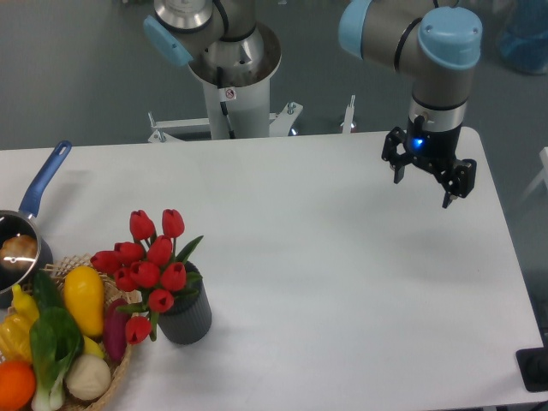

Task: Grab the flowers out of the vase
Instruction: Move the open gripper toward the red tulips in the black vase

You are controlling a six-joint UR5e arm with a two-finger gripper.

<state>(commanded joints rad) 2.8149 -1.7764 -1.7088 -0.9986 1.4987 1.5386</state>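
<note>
The flowers [147, 265], a bunch of red tulip buds with green stems and leaves, stand in the vase [186, 317], a short dark grey ribbed cylinder near the table's front left. My gripper [422, 193] hangs over the far right part of the table, well away from the vase. Its fingers are spread and it holds nothing.
A wicker basket [120, 370] of vegetables sits at the front left corner, just left of the vase. A metal pot with a blue handle [43, 181] is at the left edge. The arm's base post [231, 94] stands behind the table's far edge.
</note>
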